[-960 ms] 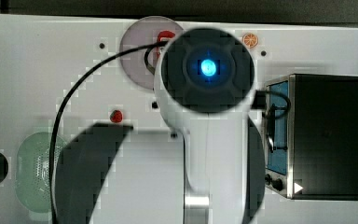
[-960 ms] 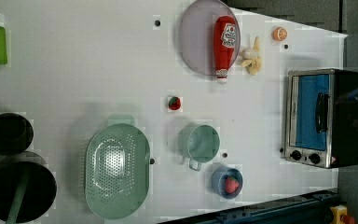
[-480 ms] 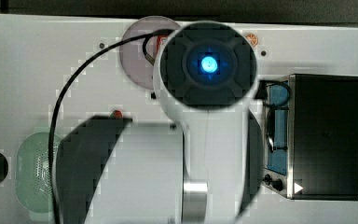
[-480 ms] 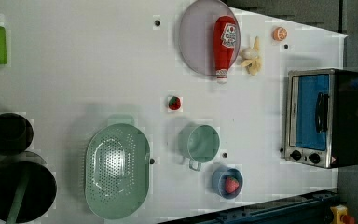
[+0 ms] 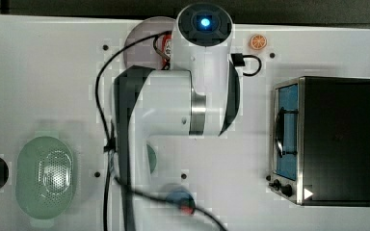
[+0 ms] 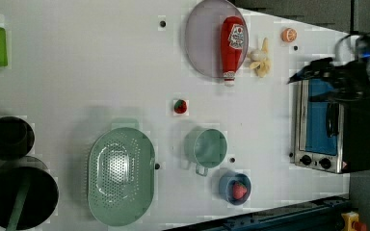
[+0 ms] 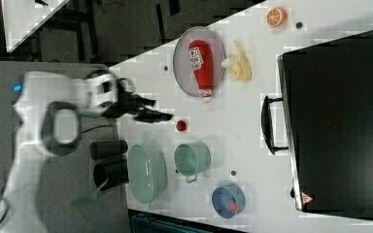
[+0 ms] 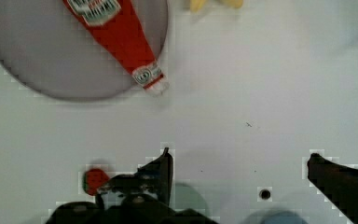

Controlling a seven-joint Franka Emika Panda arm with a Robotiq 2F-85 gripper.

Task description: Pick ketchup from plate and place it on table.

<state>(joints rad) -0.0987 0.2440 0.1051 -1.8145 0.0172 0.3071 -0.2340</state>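
The ketchup [image 6: 231,45], a red bottle with a white cap, lies flat on the pale lilac plate [image 6: 202,38], and its cap reaches just over the rim. In the right view the ketchup [image 7: 201,65] lies the same way on the plate [image 7: 182,58]. My gripper [image 8: 240,161] is open above the white table [image 8: 237,93], with nothing between its fingers. It hovers short of the plate [image 8: 37,60], and the ketchup [image 8: 116,37] cap points toward it. The gripper [image 7: 155,109] hangs high over the scene. The arm hides part of the plate [image 5: 139,38] in the top view.
A small strawberry [image 6: 180,106], a green cup [image 6: 207,148], a green perforated bowl [image 6: 120,175] and a blue bowl [image 6: 234,188] lie in front of the plate. A banana [image 6: 259,61] and an orange slice [image 6: 288,34] sit beside it. A toaster oven [image 6: 325,130] stands at the left view's right.
In the top view the arm's head has moved up toward the plate end of the table. The gripper has come into the left view at its right. The ketchup has not moved.
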